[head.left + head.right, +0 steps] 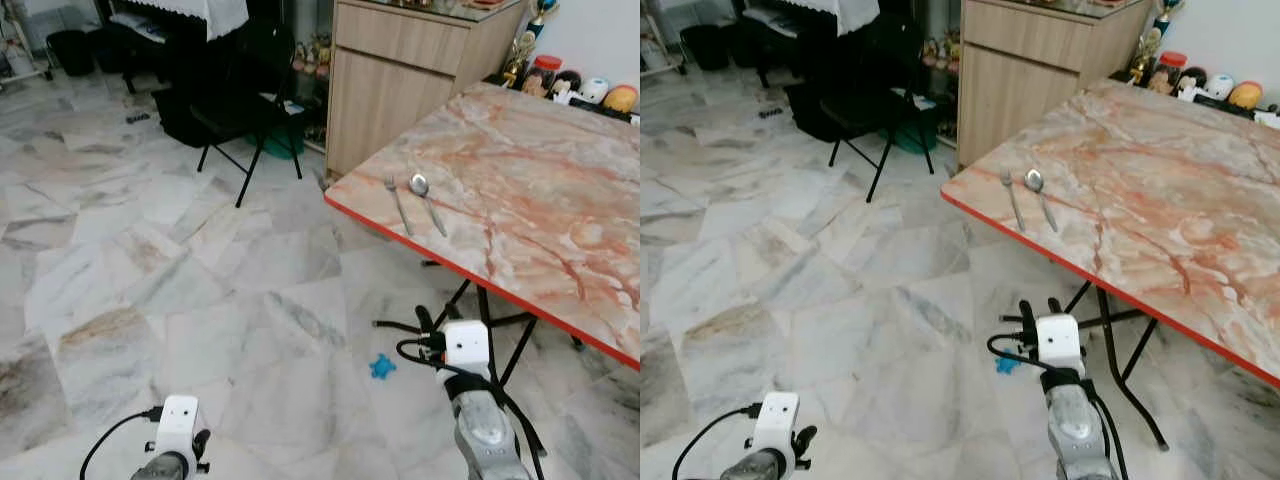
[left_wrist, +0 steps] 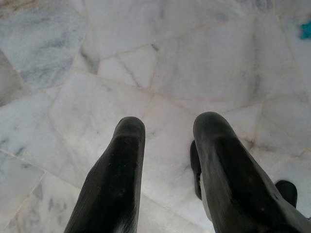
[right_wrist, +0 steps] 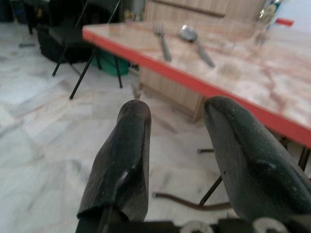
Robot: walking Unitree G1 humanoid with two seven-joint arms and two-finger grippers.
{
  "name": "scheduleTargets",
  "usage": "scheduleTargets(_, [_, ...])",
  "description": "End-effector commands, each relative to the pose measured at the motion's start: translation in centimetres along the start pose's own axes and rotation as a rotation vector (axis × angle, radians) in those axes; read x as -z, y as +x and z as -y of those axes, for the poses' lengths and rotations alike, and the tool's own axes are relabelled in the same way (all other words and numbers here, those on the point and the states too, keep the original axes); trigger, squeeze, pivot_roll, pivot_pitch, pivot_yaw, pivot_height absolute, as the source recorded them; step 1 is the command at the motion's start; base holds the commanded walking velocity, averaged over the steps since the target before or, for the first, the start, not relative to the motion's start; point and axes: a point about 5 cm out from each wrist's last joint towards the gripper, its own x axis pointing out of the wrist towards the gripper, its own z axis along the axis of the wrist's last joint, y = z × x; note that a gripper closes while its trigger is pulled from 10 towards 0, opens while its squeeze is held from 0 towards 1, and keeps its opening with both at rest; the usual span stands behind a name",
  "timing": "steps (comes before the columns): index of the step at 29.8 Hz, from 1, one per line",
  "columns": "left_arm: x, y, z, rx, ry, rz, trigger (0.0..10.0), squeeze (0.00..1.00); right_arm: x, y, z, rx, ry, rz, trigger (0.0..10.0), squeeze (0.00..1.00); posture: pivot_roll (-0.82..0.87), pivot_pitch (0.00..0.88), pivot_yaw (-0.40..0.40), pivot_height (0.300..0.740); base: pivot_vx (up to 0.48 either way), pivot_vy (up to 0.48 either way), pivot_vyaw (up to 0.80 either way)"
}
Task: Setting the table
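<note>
A silver fork point(image 1: 398, 204) and a silver spoon point(image 1: 427, 201) lie side by side near the corner of a marble-patterned table point(image 1: 540, 190) with a red edge. My right gripper point(image 1: 426, 322) hovers low in front of that table edge, below the cutlery, open and holding nothing. In the right wrist view the fork point(image 3: 162, 41) and spoon point(image 3: 195, 42) lie ahead on the tabletop beyond the two black fingers point(image 3: 125, 160). My left gripper point(image 2: 167, 131) hangs over the marble floor at lower left, open and empty.
A black folding chair point(image 1: 245, 110) stands on the floor to the left of a wooden cabinet point(image 1: 400, 70). Jars and figurines point(image 1: 575, 88) line the table's far edge. A small blue object point(image 1: 382, 367) lies on the floor near the black table legs point(image 1: 500, 340).
</note>
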Motion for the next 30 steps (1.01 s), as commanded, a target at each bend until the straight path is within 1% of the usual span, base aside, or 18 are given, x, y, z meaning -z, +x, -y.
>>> scheduleTargets(1, [1.1, -0.3, -0.3, -0.010, 0.006, -0.036, 10.0, 0.00, -0.8, 0.3, 0.2, 0.031, 0.007, 0.032, 10.0, 0.00, 0.13, 0.000, -0.036, 0.740, 0.000, 0.000, 0.00])
scheduleTargets(6, [1.7, -0.5, -0.7, -0.026, -0.014, -0.057, 10.0, 0.00, -1.8, 0.8, 0.0, 0.032, 0.008, 0.061, 10.0, 0.00, 0.13, 0.000, -0.039, 0.740, 0.000, 0.000, 0.00])
scheduleTargets(8, [2.0, -0.5, -0.7, -0.023, 0.003, -0.070, 10.0, 0.00, -2.2, 1.0, -0.2, 0.013, 0.012, 0.073, 10.0, 0.00, 0.13, 0.000, -0.039, 0.740, 0.285, 0.000, 0.00])
scheduleTargets(10, [2.0, -0.6, -0.7, -0.023, 0.002, -0.073, 10.0, 0.00, -2.3, 1.1, -0.1, 0.015, 0.004, 0.074, 10.0, 0.00, 0.13, 0.000, -0.037, 0.740, 0.307, 0.000, 0.00])
scheduleTargets(13, [2.1, -0.6, -0.7, -0.023, 0.001, -0.074, 10.0, 0.00, -2.6, 1.3, -0.1, 0.007, 0.005, 0.077, 10.0, 0.00, 0.13, 0.000, -0.039, 0.740, 0.389, 0.000, 0.30])
scheduleTargets(18, [2.0, -0.5, -0.5, -0.016, 0.003, -0.073, 10.0, 0.00, -3.3, 1.4, 0.0, -0.003, 0.005, 0.102, 10.0, 0.00, 0.13, 0.000, -0.039, 0.740, 0.415, 0.000, 0.70])
scheduleTargets(20, [1.8, -0.5, -0.3, -0.010, 0.009, -0.070, 10.0, 0.00, -3.7, 1.7, 0.2, 0.005, 0.033, 0.110, 10.0, 0.00, 0.13, 0.000, -0.039, 0.740, 0.426, 0.000, 0.00])
scheduleTargets(25, [1.7, -0.4, -0.4, -0.013, 0.009, -0.067, 10.0, 0.00, -4.3, 1.9, 0.3, 0.003, 0.035, 0.127, 10.0, 0.00, 0.13, 0.003, -0.037, 0.740, 0.422, 0.000, 0.00])
scheduleTargets(30, [1.6, -0.4, -0.4, -0.016, 0.009, -0.067, 10.0, 0.00, -4.2, 1.9, 0.4, 0.004, 0.036, 0.112, 10.0, 0.00, 0.14, 0.007, -0.036, 0.740, 0.422, 0.000, 0.00])
